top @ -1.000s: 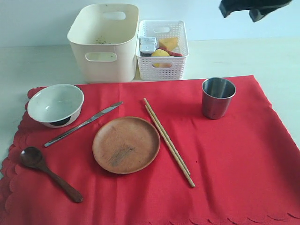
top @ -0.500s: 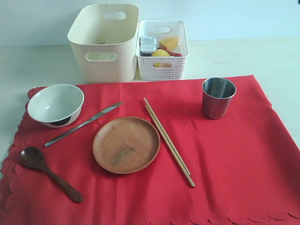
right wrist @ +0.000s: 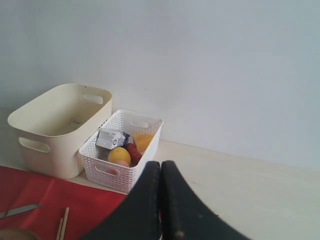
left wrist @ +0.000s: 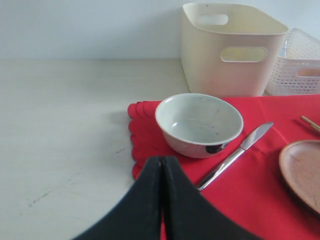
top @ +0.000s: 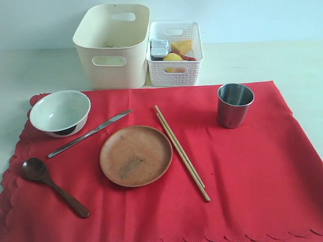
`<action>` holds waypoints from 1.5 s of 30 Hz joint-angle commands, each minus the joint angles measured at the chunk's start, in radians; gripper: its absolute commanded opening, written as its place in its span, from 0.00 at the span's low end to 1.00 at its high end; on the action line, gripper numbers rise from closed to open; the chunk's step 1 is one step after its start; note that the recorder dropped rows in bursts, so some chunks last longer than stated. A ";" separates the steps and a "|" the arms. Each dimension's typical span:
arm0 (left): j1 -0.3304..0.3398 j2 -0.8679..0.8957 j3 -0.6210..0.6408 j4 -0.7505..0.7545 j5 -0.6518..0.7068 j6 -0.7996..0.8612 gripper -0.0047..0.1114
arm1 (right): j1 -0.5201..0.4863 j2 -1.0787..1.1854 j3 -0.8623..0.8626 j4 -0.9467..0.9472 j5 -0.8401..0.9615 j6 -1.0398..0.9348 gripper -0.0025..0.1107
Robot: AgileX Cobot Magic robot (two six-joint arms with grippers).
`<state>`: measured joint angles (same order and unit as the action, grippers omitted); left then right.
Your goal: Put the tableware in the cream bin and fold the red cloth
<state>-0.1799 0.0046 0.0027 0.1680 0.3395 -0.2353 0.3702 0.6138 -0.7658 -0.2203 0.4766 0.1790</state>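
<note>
Clearly nothing is packed yet. The bin [top: 115, 73] at the bench's [top: 282, 60] far edge holds no tableware, and the basket [top: 175, 73] sits just beside it. All six pieces lie on the cloth [top: 252, 171]:

- The bowl [top: 59, 112] is at its far left corner, with the knife [top: 90, 133] just beside it.
- The spoon [top: 53, 186] is by the near left edge.
- The plate [top: 136, 156] is left of the middle, with the chopsticks [top: 181, 153] alongside.
- The cup [top: 234, 104] stands upright near the far right edge.

Both grippers hold nothing, with their fingers pressed together. The left gripper [left wrist: 161, 162] faces the bowl from near the cloth's left edge. The right gripper [right wrist: 161, 167] is up high, looking at the bin and basket.

Several things could go wrong:

- Coming down without parting the fingers would shove or tip the bowl.
- The knife and chopsticks lie flat on soft fabric. A pinch there may catch the cloth, drag it and topple the cup.
- The chopsticks may split, leaving one behind.
- With the basket so close, a loose release could land in the wrong container.
- Folding before the cloth is cleared would spill whatever remains.
</note>
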 commanded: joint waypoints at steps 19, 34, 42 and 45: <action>-0.006 -0.005 -0.003 0.003 -0.012 -0.004 0.05 | -0.004 -0.095 0.129 0.094 0.045 0.063 0.02; -0.006 -0.005 -0.003 0.003 -0.012 -0.004 0.05 | -0.004 -0.048 0.154 0.108 0.036 0.064 0.02; -0.006 -0.005 -0.003 0.003 -0.012 -0.004 0.05 | -0.004 0.054 0.154 0.114 0.077 0.046 0.02; -0.006 -0.005 -0.003 0.003 -0.012 -0.004 0.05 | -0.004 0.124 0.154 0.114 0.111 0.049 0.02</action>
<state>-0.1799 0.0046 0.0027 0.1680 0.3395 -0.2353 0.3702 0.6795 -0.6184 -0.1069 0.5602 0.2354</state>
